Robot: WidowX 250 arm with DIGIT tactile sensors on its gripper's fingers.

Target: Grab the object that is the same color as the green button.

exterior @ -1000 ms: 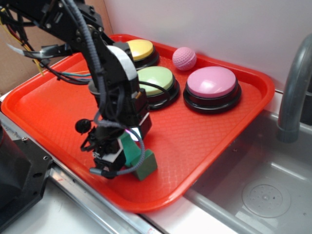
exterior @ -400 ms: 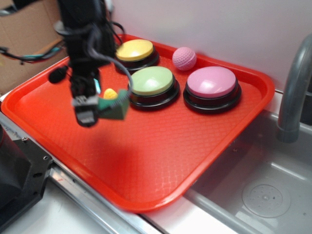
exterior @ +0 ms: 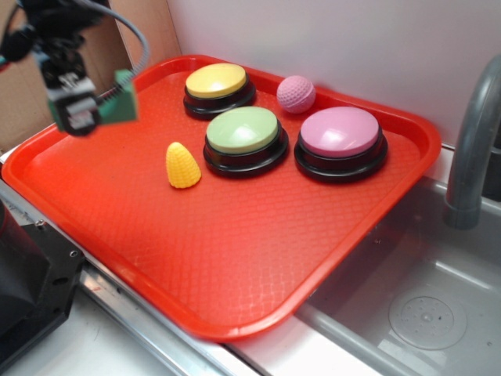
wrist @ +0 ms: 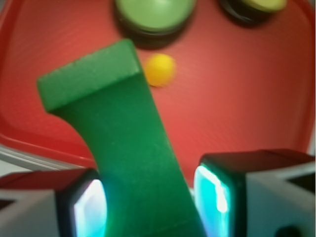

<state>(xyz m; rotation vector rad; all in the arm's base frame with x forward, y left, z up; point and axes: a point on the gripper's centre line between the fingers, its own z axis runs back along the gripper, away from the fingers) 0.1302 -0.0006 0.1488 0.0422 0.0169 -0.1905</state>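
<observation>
Block [wrist: 123,148] is dark green w/ a curved notch, pinched between the two pads of the tool [wrist: 148,197]; wrist view shows a pad on either side of its lower part, so the tool is clenched on it. In the exterior view the block [exterior: 121,96] hangs in the air over the tray's far-left corner area, clear of the tray [exterior: 235,258] surface, sticking out sideways from the tool [exterior: 98,106]. Nothing else touches it.

Progress, judged from this: grab looks done. Right thing picked, since its colour matches the green button [exterior: 245,129], though a darker shade. Block is lifted and secure as far as can be seen. Nothing obvious left except keeping hold of it.

Count on the tray:
- 1 green block (in the tool, not on the tray)
- 3 buttons: green in the middle, yellow button [exterior: 217,79] behind it, pink button [exterior: 340,131] to its side, each on a black base
- 1 corn toy [exterior: 182,164], yellow, just beside the green button, apart from it
- 1 pink ball [exterior: 296,93], between yellow and pink buttons at the back

Beyond the tray: a sink [exterior: 423,305] w/ 1 grey faucet [exterior: 470,141] at the side.
</observation>
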